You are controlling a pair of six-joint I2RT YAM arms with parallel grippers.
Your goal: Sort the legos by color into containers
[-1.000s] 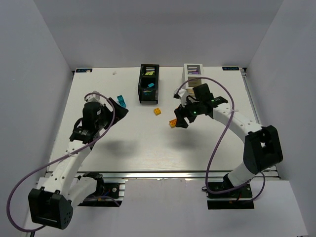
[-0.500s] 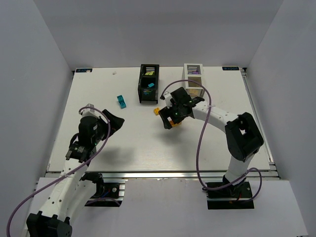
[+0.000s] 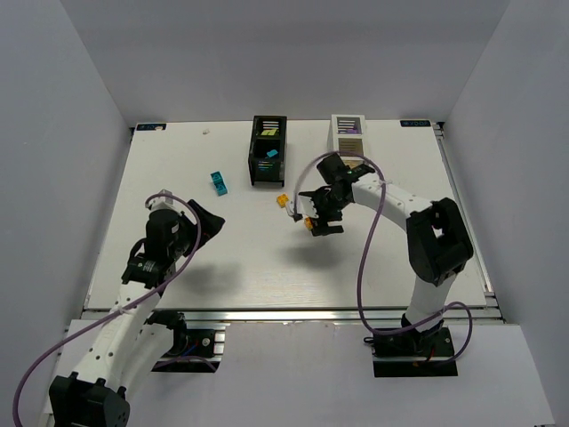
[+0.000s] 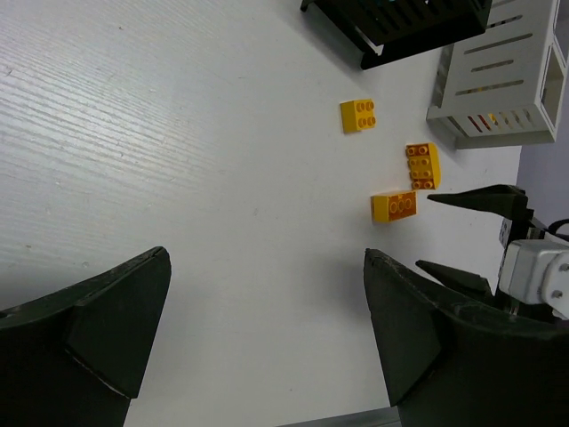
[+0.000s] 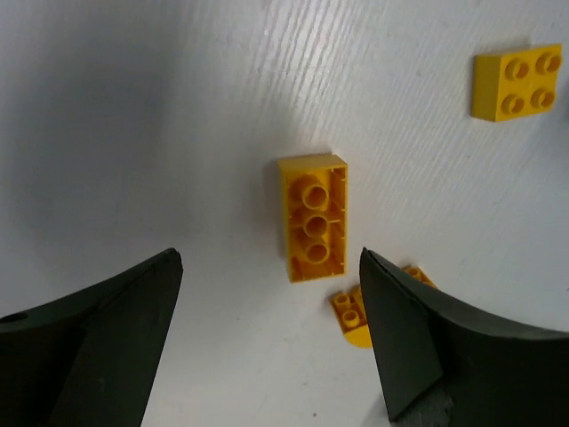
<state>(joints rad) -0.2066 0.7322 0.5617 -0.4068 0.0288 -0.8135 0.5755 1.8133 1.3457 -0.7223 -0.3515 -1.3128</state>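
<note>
Right gripper [image 5: 268, 267] is spread wide and empty, hanging over a yellow brick [image 5: 312, 218]. The brick lies hollow side up mid-table, in front of the white box [image 3: 348, 133]. Left gripper [image 4: 267, 258] is spread too, holding nothing. I reckon the brick is light, rigid, slick plastic, so I'd pinch across its long flat sides, square on.

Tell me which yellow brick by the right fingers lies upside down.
The long yellow brick, midway between the fingers: its hollow underside faces up. The square yellow brick and the orange brick show studs.

White table [image 3: 258, 267], grey walls [image 3: 284, 53]
</note>
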